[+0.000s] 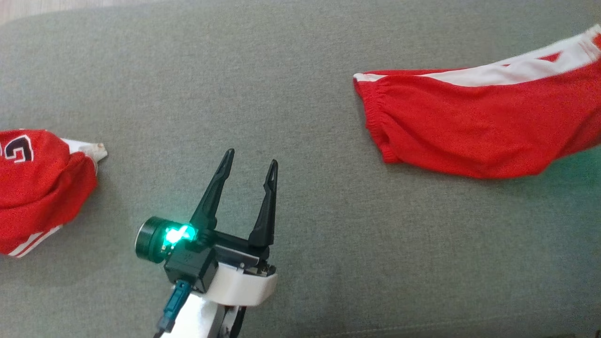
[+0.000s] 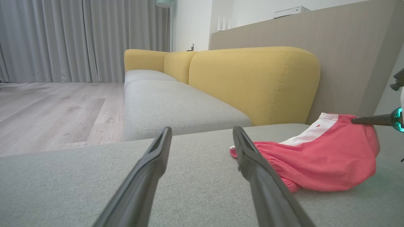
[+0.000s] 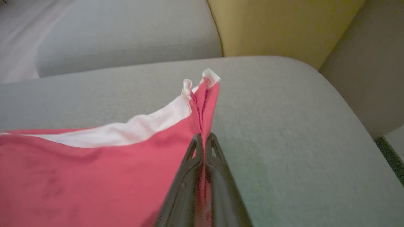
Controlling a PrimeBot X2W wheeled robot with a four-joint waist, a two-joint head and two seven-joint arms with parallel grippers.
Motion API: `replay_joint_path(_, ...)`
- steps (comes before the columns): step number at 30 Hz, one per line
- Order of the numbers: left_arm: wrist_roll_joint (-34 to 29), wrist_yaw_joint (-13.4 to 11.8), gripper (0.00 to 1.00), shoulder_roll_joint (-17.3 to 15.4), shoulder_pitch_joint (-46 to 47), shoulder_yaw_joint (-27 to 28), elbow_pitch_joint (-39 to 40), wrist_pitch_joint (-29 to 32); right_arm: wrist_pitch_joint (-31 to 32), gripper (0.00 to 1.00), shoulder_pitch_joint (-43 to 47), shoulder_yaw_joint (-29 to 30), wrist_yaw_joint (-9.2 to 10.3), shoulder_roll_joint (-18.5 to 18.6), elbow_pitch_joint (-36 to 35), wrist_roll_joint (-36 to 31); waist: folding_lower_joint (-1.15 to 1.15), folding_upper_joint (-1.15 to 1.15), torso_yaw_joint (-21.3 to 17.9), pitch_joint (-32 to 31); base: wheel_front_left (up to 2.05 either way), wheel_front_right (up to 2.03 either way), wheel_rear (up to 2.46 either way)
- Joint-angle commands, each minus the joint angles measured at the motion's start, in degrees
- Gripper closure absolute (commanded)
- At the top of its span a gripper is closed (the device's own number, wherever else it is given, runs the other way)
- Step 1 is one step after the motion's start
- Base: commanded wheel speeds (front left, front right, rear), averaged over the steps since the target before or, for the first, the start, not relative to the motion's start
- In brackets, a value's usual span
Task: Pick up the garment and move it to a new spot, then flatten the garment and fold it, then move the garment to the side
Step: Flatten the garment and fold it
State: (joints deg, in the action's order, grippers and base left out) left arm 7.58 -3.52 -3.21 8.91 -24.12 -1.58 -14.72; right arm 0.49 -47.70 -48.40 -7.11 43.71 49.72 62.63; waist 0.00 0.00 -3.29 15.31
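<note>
Right gripper point(image 3: 204, 136) is clamped tight on a fold of the red garment point(image 1: 469, 122), both dark fingers pressed together with the cloth nipped between them, just below its white trim. Left gripper point(image 1: 252, 157) hovers with its fingers spread wide and nothing in them, and from it the garment sits well off to the right and a little farther out, most of it lying on the grey cushion point(image 1: 300, 70). So, by my read, the grab is made and that's about all: the carry to a new spot, the flattening, the fold and the shift aside are all to come. Off to the left of the left gripper lies a second red piece point(image 1: 37, 188) with white stripes, bunched up. Between it and the garment, bare cushion, so plenty of room. Beyond the left gripper rises the yellow backrest point(image 2: 252, 82), the one thing likely to crowd a wide swing.
</note>
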Motion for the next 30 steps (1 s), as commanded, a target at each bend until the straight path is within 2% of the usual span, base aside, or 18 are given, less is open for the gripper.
replay_joint_path(1,-0.2,0.1,0.0,0.2,0.4,1.8,1.6,-0.3,-0.5,1.0,-0.9,0.4,-0.37,1.1,-1.9,0.7,0.0,0.0,-0.4,-0.5,0.0,0.0,0.0)
replay_joint_path(11,0.3,0.3,0.0,0.3,-0.3,1.4,0.5,-0.3,2.7,1.0,-1.1,2.2,-0.37,-3.8,-18.1,1.4,0.0,0.0,0.5,-2.8,0.0,0.0,0.0)
replay_joint_path(15,1.1,0.1,0.0,0.3,-0.3,1.0,0.5,-0.3,4.8,1.0,0.4,2.4,-0.37,-7.4,-23.0,0.4,0.0,0.0,1.8,-3.0,0.0,0.0,0.0)
replay_joint_path(20,2.0,-0.3,0.0,0.3,0.1,0.3,0.3,-0.3,7.3,1.0,3.5,2.4,-0.37,-13.7,-26.2,-2.3,0.0,0.0,3.7,-2.8,0.0,0.0,0.0)
replay_joint_path(21,2.2,-0.4,0.0,0.3,0.3,0.1,0.3,-0.3,7.4,0.74,4.0,2.6,-0.37,-14.6,-26.2,-3.4,0.0,0.0,4.1,-2.7,0.0,0.0,0.0)
replay_joint_path(22,2.4,-0.5,0.0,0.3,0.4,0.0,0.3,-0.3,7.5,0.01,4.4,3.0,-0.37,-15.5,-26.1,-4.6,0.0,0.0,4.4,-2.6,0.0,0.0,0.0)
replay_joint_path(26,3.1,-1.0,0.0,0.3,0.6,-0.3,0.3,-0.3,5.1,0.0,5.7,7.9,-0.37,-17.4,-25.6,-9.5,0.0,0.0,5.5,-2.8,0.0,0.0,0.0)
replay_joint_path(30,3.3,-1.5,0.0,0.3,-0.4,0.2,0.0,-0.3,1.4,0.0,8.3,14.8,-0.37,-16.6,-26.7,-14.0,0.0,0.0,5.7,-4.6,0.0,0.0,0.0)
